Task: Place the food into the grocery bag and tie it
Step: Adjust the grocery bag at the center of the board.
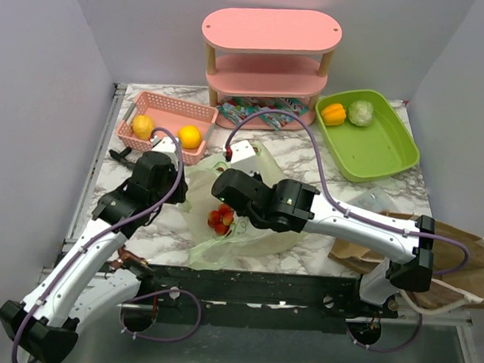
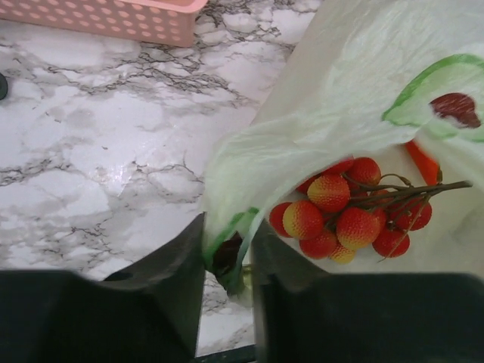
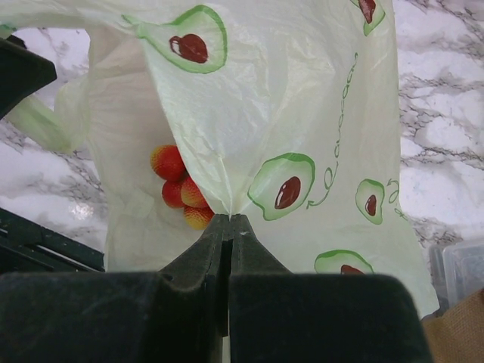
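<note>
The pale-green grocery bag [image 1: 255, 228] with avocado prints lies at the table's front centre, its mouth held open. A bunch of small red fruits [image 1: 220, 219] lies inside it, also seen in the left wrist view [image 2: 348, 215] and the right wrist view [image 3: 180, 189]. My left gripper [image 2: 227, 261] is closing on the bag's bunched rim [image 2: 227, 242] at its left side. My right gripper [image 3: 229, 221] is shut on a fold of the bag [image 3: 302, 113] and lifts it. The orange bell pepper [image 1: 334, 113] and leafy head [image 1: 361, 113] sit in the green tray [image 1: 393, 155]. Snack packets [image 1: 259, 116] lie under the pink shelf [image 1: 272, 30]. No bananas show.
A pink basket [image 1: 168, 106] with two yellow-orange round fruits stands at the back left. A brown paper bag [image 1: 460, 263] lies at the right front. A clear plastic container [image 1: 382, 195] sits beside it.
</note>
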`<state>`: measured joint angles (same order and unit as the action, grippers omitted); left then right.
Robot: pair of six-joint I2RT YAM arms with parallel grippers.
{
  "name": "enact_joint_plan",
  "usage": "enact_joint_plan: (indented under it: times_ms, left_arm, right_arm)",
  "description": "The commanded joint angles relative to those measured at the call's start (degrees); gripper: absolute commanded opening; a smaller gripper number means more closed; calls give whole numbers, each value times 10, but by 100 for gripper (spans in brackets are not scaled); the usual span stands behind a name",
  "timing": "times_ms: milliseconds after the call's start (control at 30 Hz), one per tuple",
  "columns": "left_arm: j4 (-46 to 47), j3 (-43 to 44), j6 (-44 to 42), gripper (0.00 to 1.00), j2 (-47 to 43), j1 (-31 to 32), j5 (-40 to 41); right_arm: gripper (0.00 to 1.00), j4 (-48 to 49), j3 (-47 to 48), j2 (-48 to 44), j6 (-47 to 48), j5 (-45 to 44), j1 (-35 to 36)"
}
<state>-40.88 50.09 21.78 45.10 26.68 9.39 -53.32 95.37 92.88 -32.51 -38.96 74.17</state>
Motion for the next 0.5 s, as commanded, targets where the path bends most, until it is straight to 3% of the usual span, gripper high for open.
enact_joint_plan:
  times_ms: [0, 67, 467]
  left_arm:
    - [52, -5, -12, 16, 30, -12, -52]
    - [49, -1, -8, 0, 30, -14, -47]
    - [-23, 6, 10, 0, -62, -28, -12]
  right_arm:
    - [1, -15, -3, 1, -2, -34, -4]
    - [1, -8, -9, 0, 5, -39, -8]
    - [1, 50, 37, 42, 80, 16, -129]
